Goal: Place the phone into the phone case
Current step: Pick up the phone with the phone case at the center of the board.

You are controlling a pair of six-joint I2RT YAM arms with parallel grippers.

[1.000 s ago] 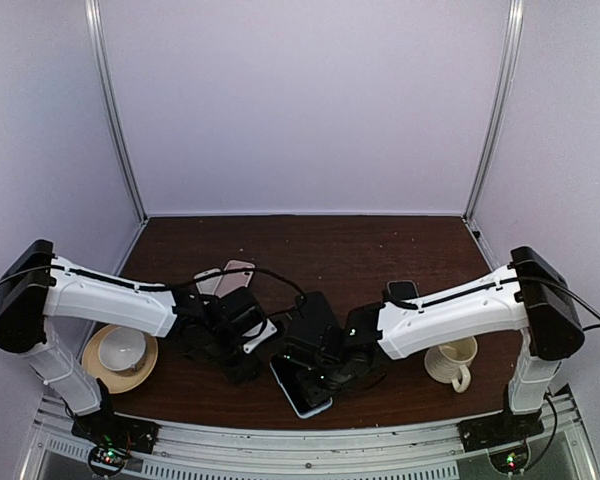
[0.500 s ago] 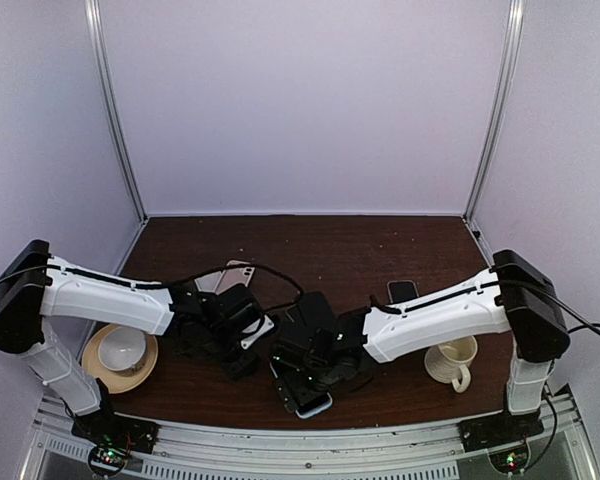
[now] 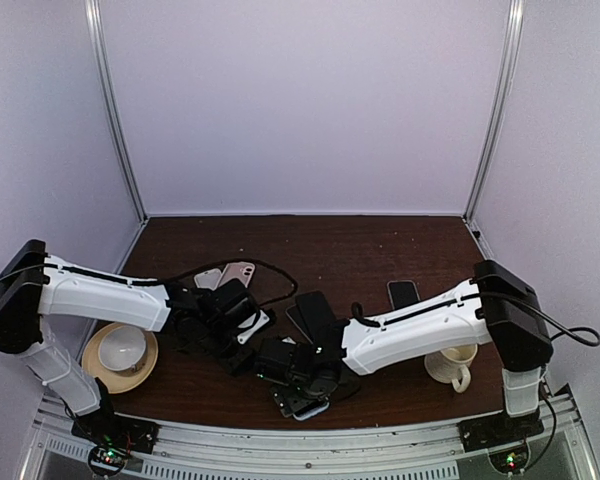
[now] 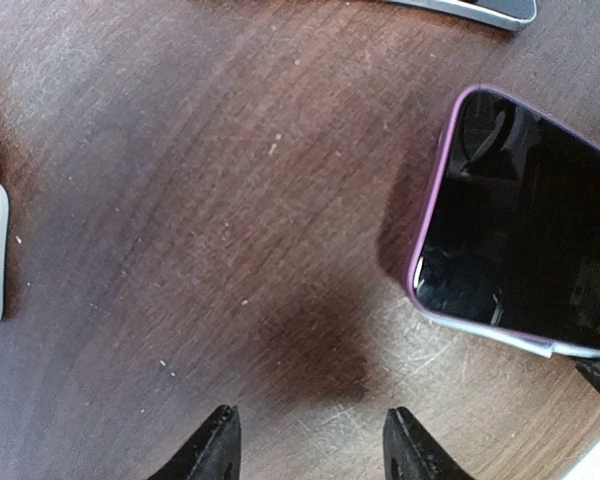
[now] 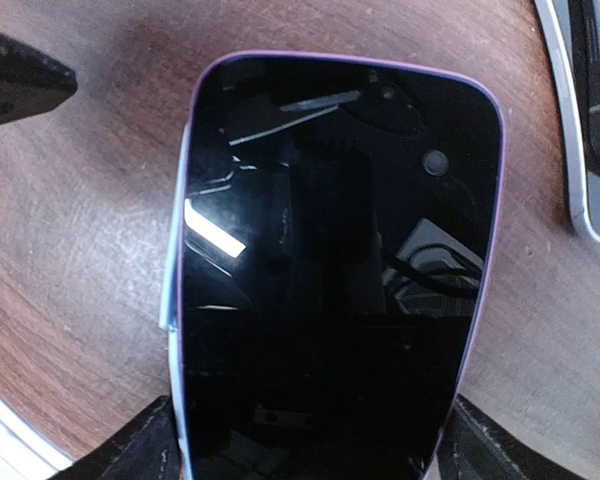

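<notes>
While the right tool (image 5: 315, 445) spreads astride the glossy, round-cornered phone (image 5: 330, 250) (purple-rimmed), the left tool (image 4: 310, 445) gapes over scratched wood (image 4: 180, 200).

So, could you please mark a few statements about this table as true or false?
1. The black-screened phone with a purple rim lies flat on the dark wooden table. True.
2. The left gripper holds that phone. False: its jaws stand open over bare wood, the phone off to one side.
3. The jaws of the right gripper stand on either side of the phone. True.
4. The cream ribbed mug lies tipped over. False: it stands upright.
</notes>
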